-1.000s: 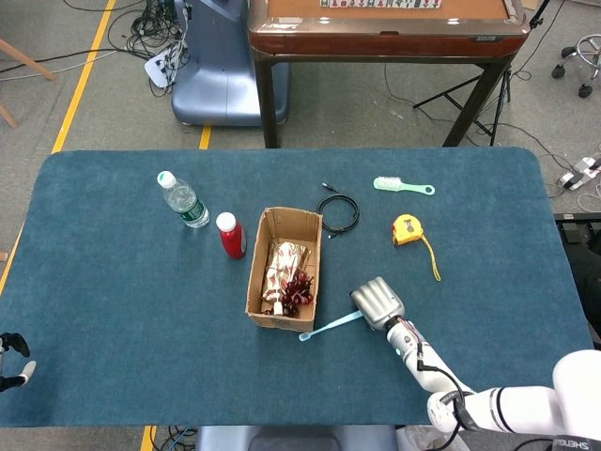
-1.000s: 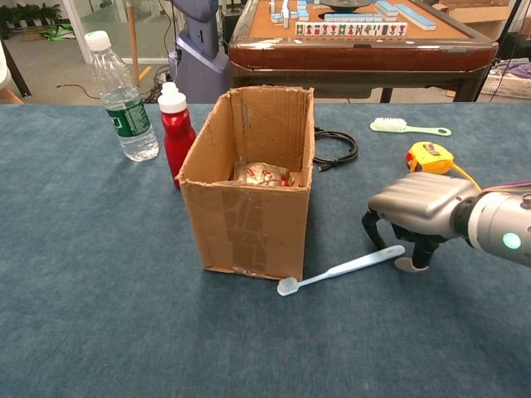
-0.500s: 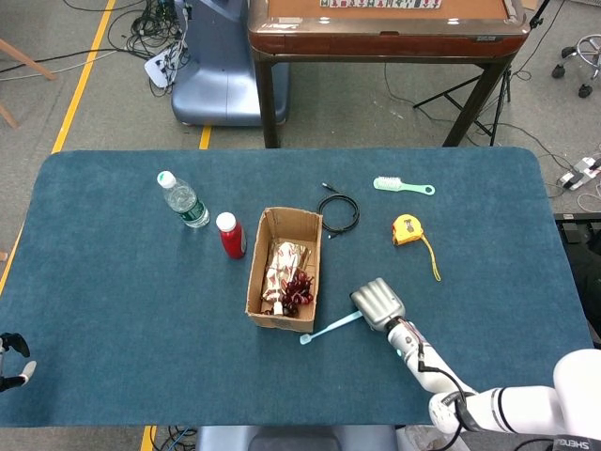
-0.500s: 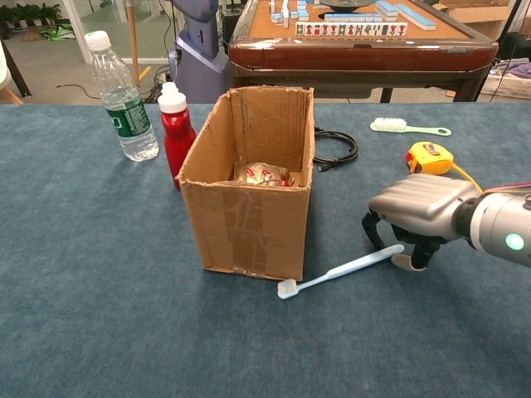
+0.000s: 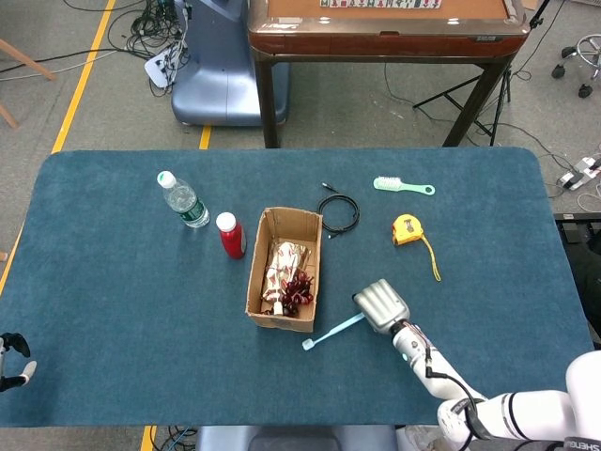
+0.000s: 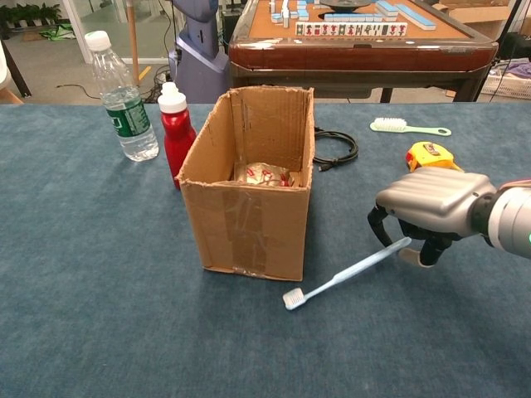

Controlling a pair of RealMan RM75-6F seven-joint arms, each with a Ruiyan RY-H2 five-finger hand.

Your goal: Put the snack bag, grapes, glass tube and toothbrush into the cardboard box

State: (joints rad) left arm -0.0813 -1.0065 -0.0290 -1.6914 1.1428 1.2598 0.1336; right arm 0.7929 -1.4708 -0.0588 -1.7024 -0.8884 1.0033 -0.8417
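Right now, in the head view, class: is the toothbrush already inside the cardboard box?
No. The toothbrush lies outside the cardboard box, its handle end pinched by the right hand.

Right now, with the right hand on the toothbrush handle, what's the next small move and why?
Probably lift a little higher. The right hand pinches the toothbrush by its handle end, and the brush slopes down with its head at or barely off the table, below the rim of the cardboard box. It needs to clear that rim before swinging left over the opening.

A robotics lab or test room. A blue felt-covered bench stands on a grey floor with yellow tape lines. Loose cables trail beside a mahjong table.
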